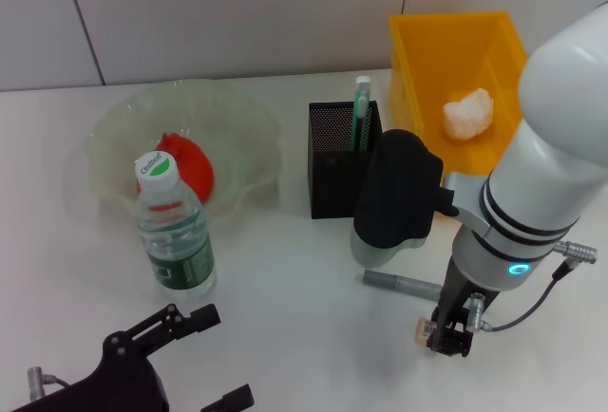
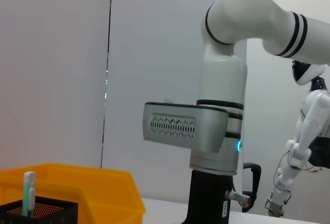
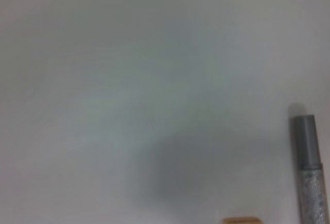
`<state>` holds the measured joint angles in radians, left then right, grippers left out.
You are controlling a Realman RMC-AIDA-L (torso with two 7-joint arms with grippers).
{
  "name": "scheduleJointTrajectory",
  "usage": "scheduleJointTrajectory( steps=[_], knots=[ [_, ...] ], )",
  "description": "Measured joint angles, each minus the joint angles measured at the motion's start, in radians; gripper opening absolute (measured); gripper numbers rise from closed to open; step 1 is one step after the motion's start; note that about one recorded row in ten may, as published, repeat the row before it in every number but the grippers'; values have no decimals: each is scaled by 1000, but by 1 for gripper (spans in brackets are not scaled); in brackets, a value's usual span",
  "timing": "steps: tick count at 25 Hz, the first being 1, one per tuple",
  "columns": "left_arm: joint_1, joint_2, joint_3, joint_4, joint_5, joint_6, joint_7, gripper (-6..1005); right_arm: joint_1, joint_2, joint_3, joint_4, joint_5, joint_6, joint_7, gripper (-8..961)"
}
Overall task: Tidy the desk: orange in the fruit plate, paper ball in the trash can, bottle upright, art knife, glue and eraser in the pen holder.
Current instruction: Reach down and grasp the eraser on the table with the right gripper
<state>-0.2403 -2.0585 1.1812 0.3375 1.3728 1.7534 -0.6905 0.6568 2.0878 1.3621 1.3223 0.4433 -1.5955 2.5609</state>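
Observation:
The orange (image 1: 187, 167) lies in the pale green fruit plate (image 1: 112, 127). In front of the plate the bottle (image 1: 173, 236) stands upright. The black mesh pen holder (image 1: 332, 170) holds the green art knife (image 1: 361, 113); both also show in the left wrist view, pen holder (image 2: 49, 208) and art knife (image 2: 28, 190). A white paper ball (image 1: 468, 114) rests in the yellow trash can (image 1: 418, 42). On the desk lies the grey glue (image 1: 404, 285), seen again in the right wrist view (image 3: 310, 177). My right gripper (image 1: 448, 334) is low over the desk, right beside the beige eraser (image 1: 421, 331).
My left gripper (image 1: 214, 360) sits open at the desk's near left edge, below the bottle. The right arm's forearm and dark wrist housing (image 1: 394, 189) hang over the space between the pen holder and the glue. A wall runs behind the desk.

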Motion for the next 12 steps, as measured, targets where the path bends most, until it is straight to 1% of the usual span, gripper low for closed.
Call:
scheduleJointTrajectory(
  steps=[4,9,12],
  knots=[
    [-1,0,-1,0,0,-1,5,814,9,0,1,-22,7,9,-1,255],
    [-3,0,-4,3,0,0,5,813,10,-3,14,-4,33,1,-3,253],
    [-2,0,-6,10,0,0,3,813,10,-4,17,9,34,-6,-3,223]
  ],
)
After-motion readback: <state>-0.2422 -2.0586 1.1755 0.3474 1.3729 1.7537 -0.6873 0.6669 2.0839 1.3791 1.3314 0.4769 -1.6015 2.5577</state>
